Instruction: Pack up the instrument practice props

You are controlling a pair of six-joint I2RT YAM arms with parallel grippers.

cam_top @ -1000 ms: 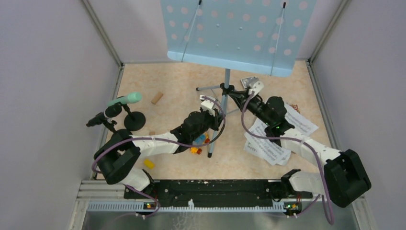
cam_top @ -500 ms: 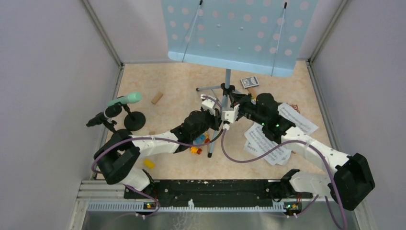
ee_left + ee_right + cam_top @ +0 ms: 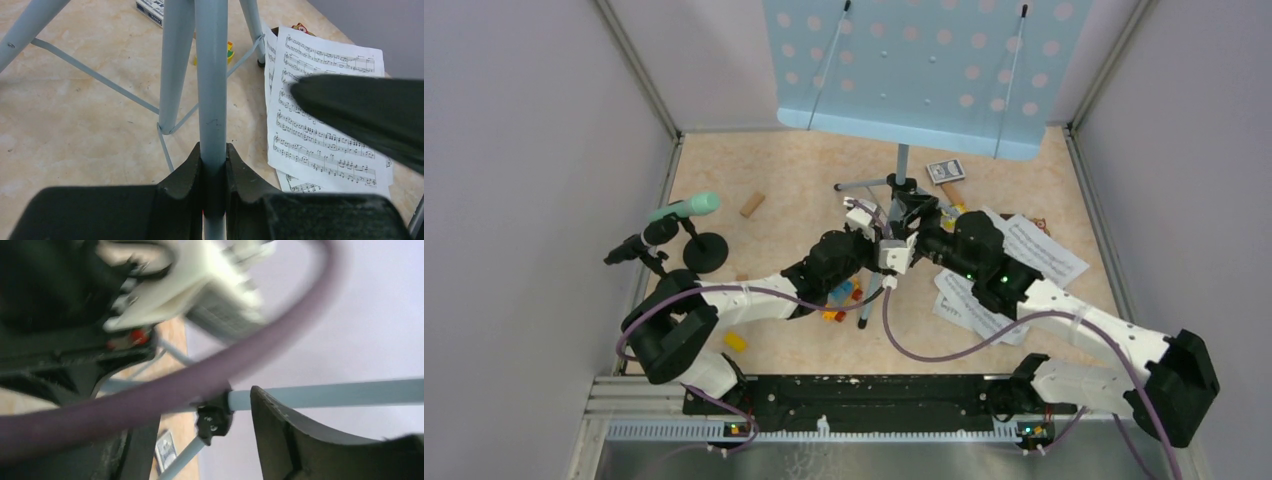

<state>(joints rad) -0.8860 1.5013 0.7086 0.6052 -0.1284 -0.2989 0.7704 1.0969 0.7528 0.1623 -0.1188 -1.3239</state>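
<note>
The pale-blue perforated music desk [image 3: 924,70] stands on its silver pole [image 3: 902,160] at the back. My left gripper [image 3: 214,170] is shut on one tripod leg [image 3: 212,75], low beside the pole [image 3: 871,262]. My right gripper [image 3: 200,440] is open, with the black tripod hub [image 3: 214,417] between its spread fingers and touching neither one. White sheet-music pages [image 3: 1014,270] lie to the right. The mint-green microphone [image 3: 686,208] and black microphone [image 3: 634,245] rest on round-based holders [image 3: 706,252] at the left.
A small card box [image 3: 945,170] lies behind the tripod and a tan wooden block [image 3: 752,204] left of it. Coloured toy bricks [image 3: 842,295] sit under my left arm, with a yellow one [image 3: 735,341] nearer the front. Grey walls close three sides.
My right arm twisted round by the tripod hub, and its jaws opened. The left gripper kept its hold on the leg.
</note>
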